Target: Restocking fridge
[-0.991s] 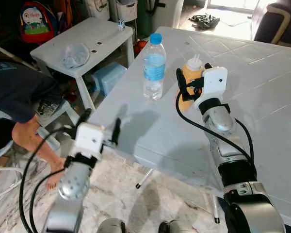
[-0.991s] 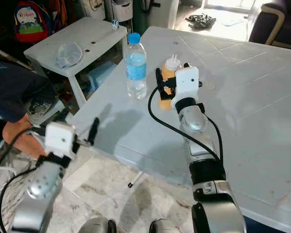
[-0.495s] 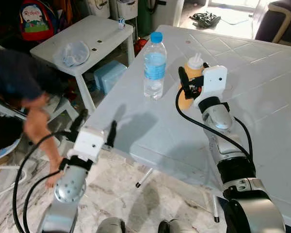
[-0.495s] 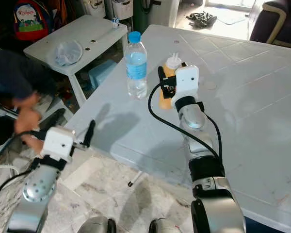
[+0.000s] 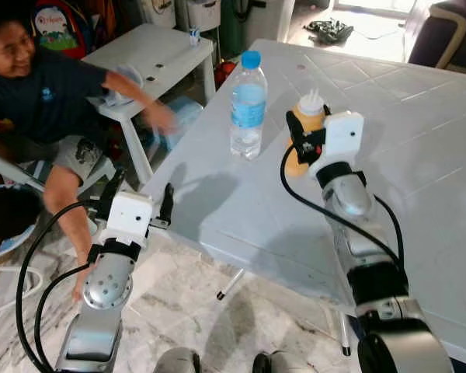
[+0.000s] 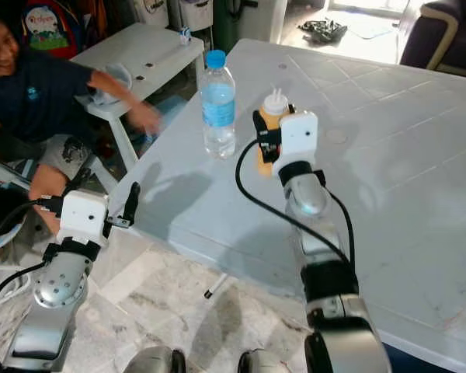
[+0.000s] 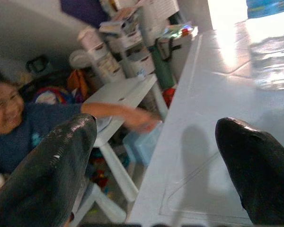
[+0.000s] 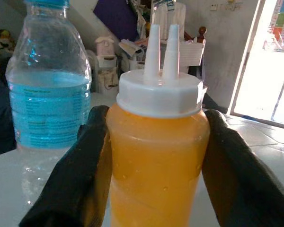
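Right wrist view has the orange sauce bottle [image 8: 157, 161] dead centre, twin white nozzles up, standing upright on the white worktop [image 5: 419, 148], and the right hand [image 5: 297, 141] has a black finger pressed along each flank, so it looks clamped on the bottle. Water bottle [image 5: 248, 105] stands just beside it at nine o'clock, upright, blue cap on. Left hand [image 5: 138, 198] hovers off the worktop's near edge at about seven o'clock, fingers spread apart and empty. Further out at ten o'clock a person [image 5: 46, 85] reaches an arm toward the small side table [image 5: 159, 48]. Pickup looks like the step in hand; next comes a straight lift, keeping the bottle level and clear of its neighbour
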Controlling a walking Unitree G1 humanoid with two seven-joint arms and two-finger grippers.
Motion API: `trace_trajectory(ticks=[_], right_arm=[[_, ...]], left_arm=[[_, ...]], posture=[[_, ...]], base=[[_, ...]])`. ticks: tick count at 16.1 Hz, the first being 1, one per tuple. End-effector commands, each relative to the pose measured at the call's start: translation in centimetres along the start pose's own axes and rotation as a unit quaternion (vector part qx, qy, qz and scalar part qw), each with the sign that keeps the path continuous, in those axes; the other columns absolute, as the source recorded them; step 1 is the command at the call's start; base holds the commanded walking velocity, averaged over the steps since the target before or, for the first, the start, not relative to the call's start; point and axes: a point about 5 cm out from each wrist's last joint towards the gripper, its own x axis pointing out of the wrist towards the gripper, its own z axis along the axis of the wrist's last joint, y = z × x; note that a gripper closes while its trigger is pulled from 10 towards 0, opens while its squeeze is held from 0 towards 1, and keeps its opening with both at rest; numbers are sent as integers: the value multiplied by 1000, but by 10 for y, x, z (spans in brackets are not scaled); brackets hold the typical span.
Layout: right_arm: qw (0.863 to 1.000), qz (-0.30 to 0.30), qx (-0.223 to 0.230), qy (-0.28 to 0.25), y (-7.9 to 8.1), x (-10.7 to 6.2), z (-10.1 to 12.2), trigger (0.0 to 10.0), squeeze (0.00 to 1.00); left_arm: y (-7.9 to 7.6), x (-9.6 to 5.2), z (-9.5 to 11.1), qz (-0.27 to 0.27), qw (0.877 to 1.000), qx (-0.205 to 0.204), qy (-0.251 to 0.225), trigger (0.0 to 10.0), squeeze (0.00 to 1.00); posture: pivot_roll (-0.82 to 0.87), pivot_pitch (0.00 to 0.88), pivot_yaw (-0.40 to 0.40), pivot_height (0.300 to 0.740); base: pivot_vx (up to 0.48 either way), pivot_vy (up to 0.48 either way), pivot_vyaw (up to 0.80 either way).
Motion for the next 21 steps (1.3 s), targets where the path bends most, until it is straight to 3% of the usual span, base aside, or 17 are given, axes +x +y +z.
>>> trace_trajectory(ticks=[1,2,9,15,16,17,18,19,21], right_arm=[[1000,-2,4,0,0,-2,2,3216,0],[1000,-3,4,-3,1,-6,5,10000,0],[999,0,34,-17,16,-27,24,10000,0],[999,6,47,-6,21,-34,23,9882,0],[999,7,49,-4,21,-35,24,510,0],[999,9,50,-4,21,-35,25,0,0],[999,10,48,-3,22,-34,26,6314,0],[999,10,48,-3,22,-34,26,10000,0],[999,13,48,-2,23,-32,26,10000,0]], left_arm=[[2,1,-5,12,1000,-11,18,10000,0],[2,3,-6,18,999,-22,22,10000,0],[-3,8,-8,26,998,-39,31,10000,0],[-7,11,-8,26,998,-44,31,10000,0],[-8,11,-8,26,998,-44,31,10000,0],[-8,12,-9,26,998,-44,31,10000,0],[-8,12,-9,28,998,-44,31,10000,0],[-8,12,-9,29,998,-44,31,10000,0],[-8,13,-9,31,998,-44,31,10000,0]], posture=[[83,89,13,740],[80,87,13,740],[60,71,8,740],[53,67,2,740],[53,64,-2,740],[53,62,-4,740],[53,61,-6,740],[54,59,-8,740],[56,56,-10,740]], base=[[0,0,0],[0,0,0],[0,0,0],[-174,0,0],[-270,0,0],[-274,0,0],[-270,0,0],[-266,0,0],[-281,0,0]])
